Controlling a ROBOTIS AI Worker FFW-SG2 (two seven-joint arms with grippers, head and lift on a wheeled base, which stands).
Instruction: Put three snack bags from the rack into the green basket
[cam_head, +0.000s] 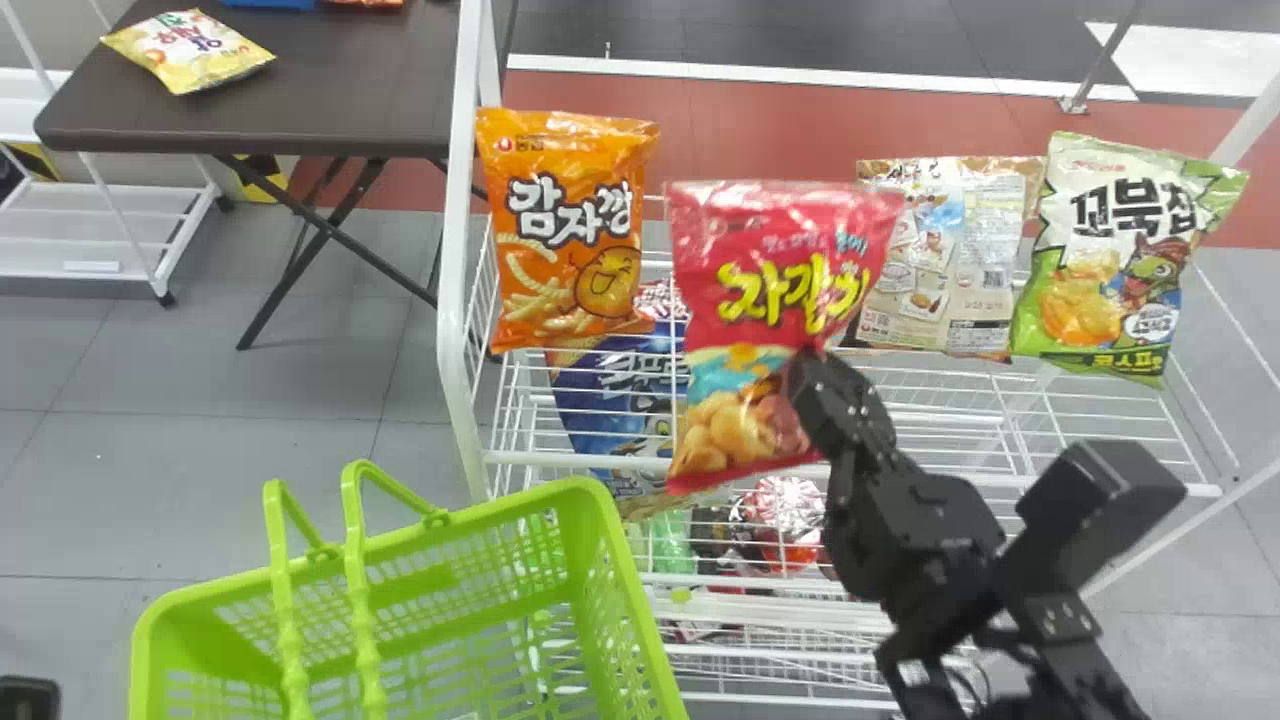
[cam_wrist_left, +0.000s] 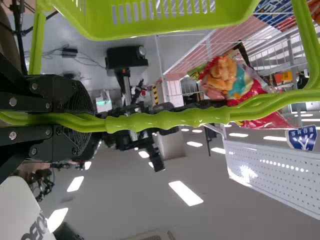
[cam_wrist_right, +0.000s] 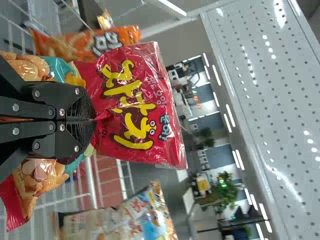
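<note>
In the head view my right gripper (cam_head: 815, 375) is shut on a red snack bag (cam_head: 770, 300), held upright in front of the rack's top shelf (cam_head: 930, 400). The right wrist view has the right gripper (cam_wrist_right: 95, 120) pinching the red bag (cam_wrist_right: 140, 105) at its middle. The green basket (cam_head: 610, 560) stands at the lower left, left of the rack, its handles raised. In the left wrist view my left gripper (cam_wrist_left: 95, 120) is shut on the handles (cam_wrist_left: 170, 119) of the basket (cam_wrist_left: 165, 25). An orange bag (cam_head: 570, 240), a brown-and-white bag (cam_head: 945, 250) and a green bag (cam_head: 1120, 260) stand on the rack.
A blue bag (cam_head: 620, 400) lies lower behind the red one, and further snacks (cam_head: 785, 520) are on the shelf below. A dark folding table (cam_head: 330, 90) with a yellow bag (cam_head: 190, 50) is behind at the left. The rack's white post (cam_head: 460, 250) rises between table and shelf.
</note>
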